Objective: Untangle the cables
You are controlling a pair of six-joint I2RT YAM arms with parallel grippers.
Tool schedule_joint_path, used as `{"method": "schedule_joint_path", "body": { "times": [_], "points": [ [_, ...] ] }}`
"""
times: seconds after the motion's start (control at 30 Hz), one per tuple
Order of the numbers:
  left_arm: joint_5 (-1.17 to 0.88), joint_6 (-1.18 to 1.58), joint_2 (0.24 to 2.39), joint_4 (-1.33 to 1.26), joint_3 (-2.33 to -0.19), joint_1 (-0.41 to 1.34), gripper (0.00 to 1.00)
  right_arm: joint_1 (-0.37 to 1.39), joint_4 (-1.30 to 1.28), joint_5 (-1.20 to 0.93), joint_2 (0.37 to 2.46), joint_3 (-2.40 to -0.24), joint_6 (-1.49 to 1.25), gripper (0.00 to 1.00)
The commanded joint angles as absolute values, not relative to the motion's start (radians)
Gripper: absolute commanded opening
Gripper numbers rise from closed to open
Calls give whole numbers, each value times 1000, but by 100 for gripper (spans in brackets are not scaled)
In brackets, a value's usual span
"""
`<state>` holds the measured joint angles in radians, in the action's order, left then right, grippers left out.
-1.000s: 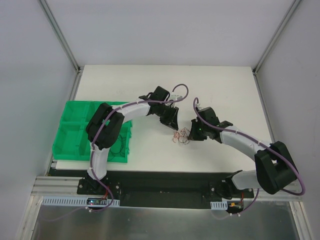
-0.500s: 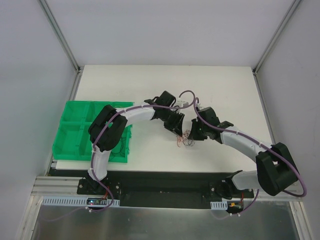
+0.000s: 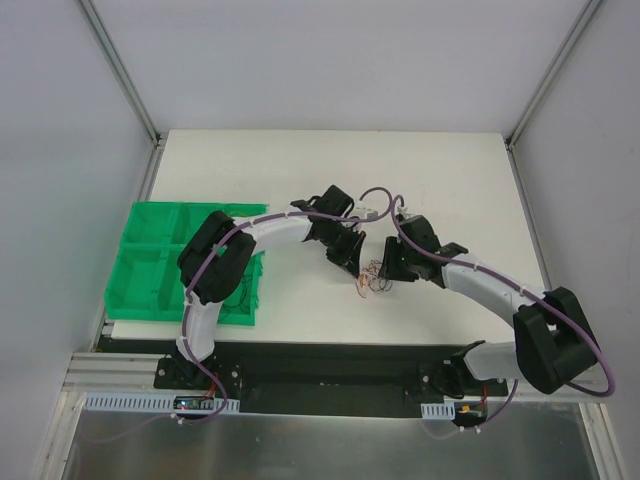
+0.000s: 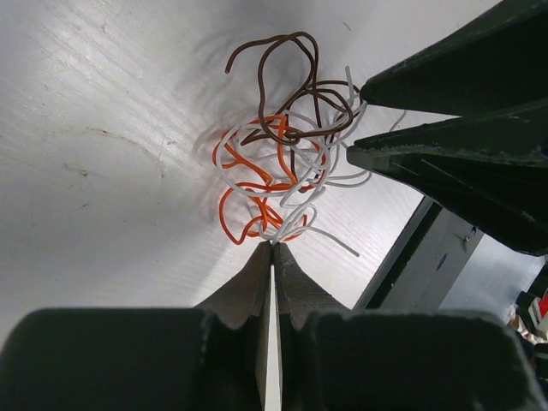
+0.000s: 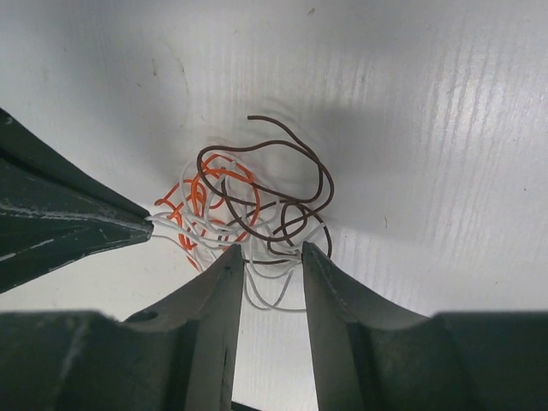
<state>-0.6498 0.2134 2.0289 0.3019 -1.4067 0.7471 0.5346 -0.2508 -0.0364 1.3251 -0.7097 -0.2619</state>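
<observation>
White table [image 3: 440, 170] fills the middle of the overhead view, with pale grey walls [image 3: 60, 120] rising on three sides and a green bin [image 3: 135, 240] with several compartments sitting at its left near corner. Near the middle of the table, a little towards the near edge, lie the cables [image 3: 375, 277]: a small loose wad of thin curly wires, brown, orange and white, resting flat on the surface. Both arms reach in and meet over it. The left gripper [image 4: 271, 247] comes at the wad from one side with its jaws pressed tight together; its tips sit right at the edge of the tangle, and from the right wrist camera white strands run straight into the point where they meet, so it seems to pinch a strand or two. The right gripper [image 5: 272, 253] faces it from the opposite side with its jaws a narrow way apart. Its tips touch down at the rim of the wad, and a few white and brown loops lie in the gap between them without being clamped. A large brown loop sticks out of the wad on the side away from both sets of tips.
</observation>
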Motion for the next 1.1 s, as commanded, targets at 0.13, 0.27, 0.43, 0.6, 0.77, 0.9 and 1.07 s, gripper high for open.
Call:
{"method": "schedule_joint_path", "body": {
  "times": [0.13, 0.27, 0.43, 0.6, 0.77, 0.9, 1.07],
  "points": [
    [-690, 167, 1852, 327, -1440, 767, 0, 534, -180, -66, 1419, -701, -317, 38],
    [-713, 181, 1688, 324, -1414, 772, 0, 534, -181, -19, 1460, -735, -333, 38],
    [-628, 248, 1468, 331, -1472, 775, 0, 525, -228, 158, 1480, -787, -328, 38],
    [-473, 250, 1368, 478, -1776, 775, 0, 419, -227, 163, 1482, -819, -298, 39],
    [-339, 201, 1365, 598, -2098, 775, 0, 284, -206, 40, 1477, -842, -256, 44],
    [-327, 199, 1370, 621, -2204, 775, 0, 224, -219, 12, 1479, -862, -230, 49],
    [-308, 219, 1379, 623, -2264, 773, 0, 157, -245, 49, 1479, -865, -198, 55]
  ]
}}
